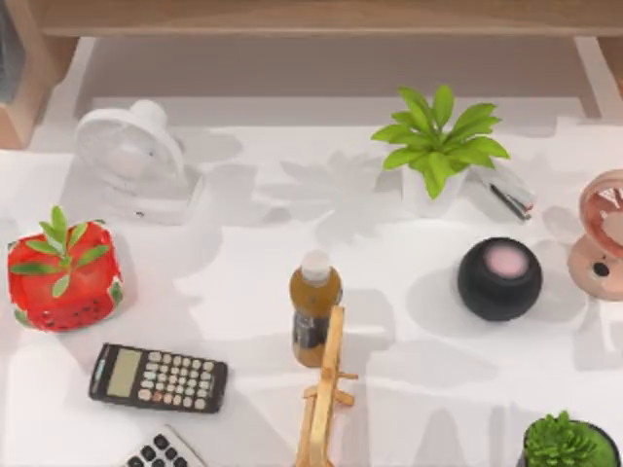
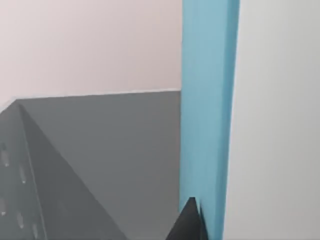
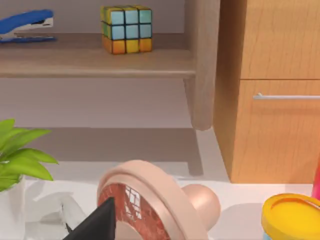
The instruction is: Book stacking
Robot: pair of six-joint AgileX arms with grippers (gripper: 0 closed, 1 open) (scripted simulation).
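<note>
White tabletop below a wooden shelf unit, crowded with desk items.

Top view:
- Left side: white fan at the back, red pot with a green sprig, black calculator near the front.
- Centre: brown bottle standing upright, with a wooden stand just in front of it.
- Right side: leafy potted plant, round black speaker, pink fan at the edge.

Left wrist view: left gripper shows as a dark tip against an upright blue slab. It may be a book's edge, but I cannot tell. Grey surface beside it, pale wall behind. Jaws released or clenched: cannot tell.

Right wrist view: right gripper shows as a dark tip just in front of the pink fan. A colour cube and a blue stapler sit on the shelf. Jaws' state: cannot tell.
</note>
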